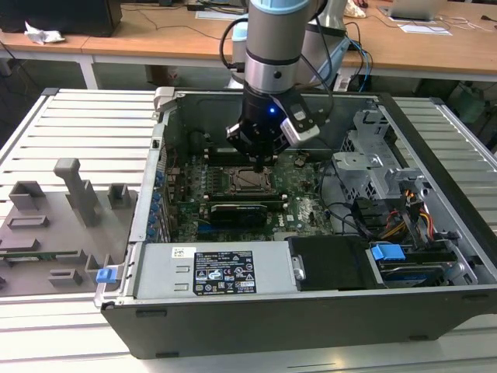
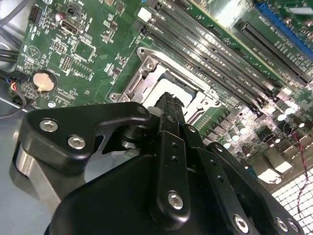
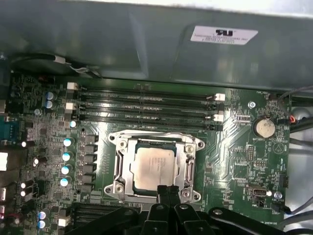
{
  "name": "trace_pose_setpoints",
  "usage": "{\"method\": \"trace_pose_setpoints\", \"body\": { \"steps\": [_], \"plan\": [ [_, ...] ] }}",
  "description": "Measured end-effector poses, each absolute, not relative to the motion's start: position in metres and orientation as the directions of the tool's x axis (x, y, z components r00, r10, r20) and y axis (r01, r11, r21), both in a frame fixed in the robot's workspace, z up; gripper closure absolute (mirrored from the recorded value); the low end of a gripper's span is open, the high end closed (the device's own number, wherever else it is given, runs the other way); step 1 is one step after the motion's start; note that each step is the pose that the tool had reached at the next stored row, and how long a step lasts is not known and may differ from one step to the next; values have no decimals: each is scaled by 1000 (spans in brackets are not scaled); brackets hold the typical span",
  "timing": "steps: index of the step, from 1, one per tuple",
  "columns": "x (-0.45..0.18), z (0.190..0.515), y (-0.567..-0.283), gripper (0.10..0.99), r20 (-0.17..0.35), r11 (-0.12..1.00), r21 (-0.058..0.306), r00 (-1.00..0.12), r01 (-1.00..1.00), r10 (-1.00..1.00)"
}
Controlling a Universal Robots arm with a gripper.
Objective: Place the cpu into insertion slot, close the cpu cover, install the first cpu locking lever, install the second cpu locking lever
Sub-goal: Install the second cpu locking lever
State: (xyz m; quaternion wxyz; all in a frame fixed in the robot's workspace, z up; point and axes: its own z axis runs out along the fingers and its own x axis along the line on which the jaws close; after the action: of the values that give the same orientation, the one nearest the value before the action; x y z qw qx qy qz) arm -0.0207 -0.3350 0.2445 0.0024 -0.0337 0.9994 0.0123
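We saw the cpu (image 3: 152, 165) lying flat, face up, under the cpu cover (image 3: 123, 164); the gripper (image 3: 167, 190) hovered above, fingers pressed together.

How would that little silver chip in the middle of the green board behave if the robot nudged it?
The cpu looks flat, thin and rigid, so it probably would not bend, roll or tip. It lies inside the cpu cover, whose frame would likely stop it sliding. Its smooth metal top may be slippery. The gripper sits at its edge.
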Motion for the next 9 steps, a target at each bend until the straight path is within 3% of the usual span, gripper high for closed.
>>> {"method": "trace_pose_setpoints", "body": {
  "steps": [9],
  "plan": [
    [-21,244,-346,980,-6,997,24,-998,-68,-67]
  ]
}}
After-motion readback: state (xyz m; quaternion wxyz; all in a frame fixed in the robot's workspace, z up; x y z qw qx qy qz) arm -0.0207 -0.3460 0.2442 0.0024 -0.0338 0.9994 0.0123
